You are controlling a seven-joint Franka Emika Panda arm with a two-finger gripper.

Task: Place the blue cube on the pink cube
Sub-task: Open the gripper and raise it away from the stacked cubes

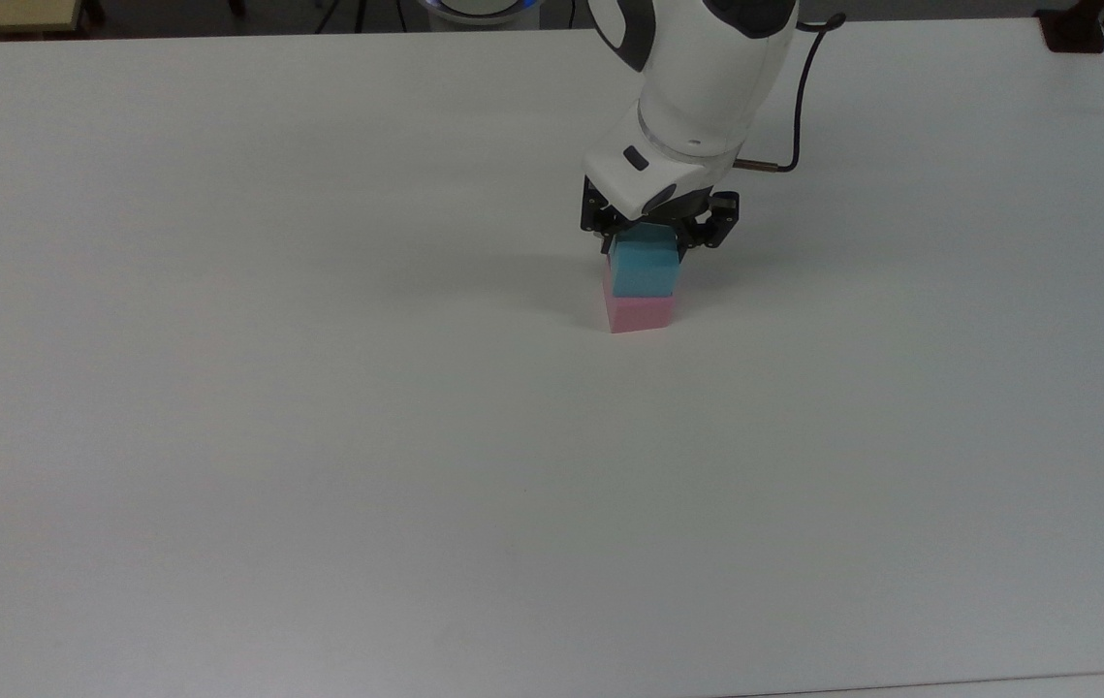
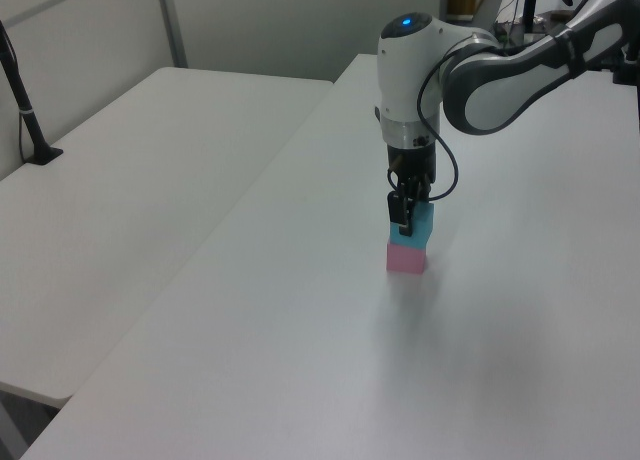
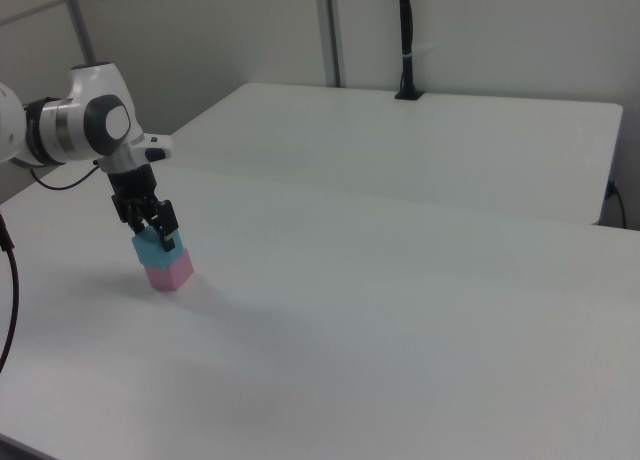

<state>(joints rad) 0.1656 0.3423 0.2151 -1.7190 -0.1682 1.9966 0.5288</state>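
The blue cube (image 1: 644,270) sits on top of the pink cube (image 1: 642,313), a little past the middle of the white table (image 1: 319,436). The stack shows again as blue cube (image 2: 419,224) over pink cube (image 2: 406,259), and as blue cube (image 3: 152,246) over pink cube (image 3: 170,270). My gripper (image 1: 650,237) comes straight down and is opening around the blue cube, its dark fingers (image 3: 166,240) beside opposite faces. The white wrist hides only part of the cube's top in the top view.
A second white table (image 2: 130,180) adjoins at the left view's left, with a black post (image 2: 25,110) clamped to it. A black cable (image 1: 799,97) loops beside the wrist. A dark object (image 1: 1075,29) sits at the table's far right corner in the top view.
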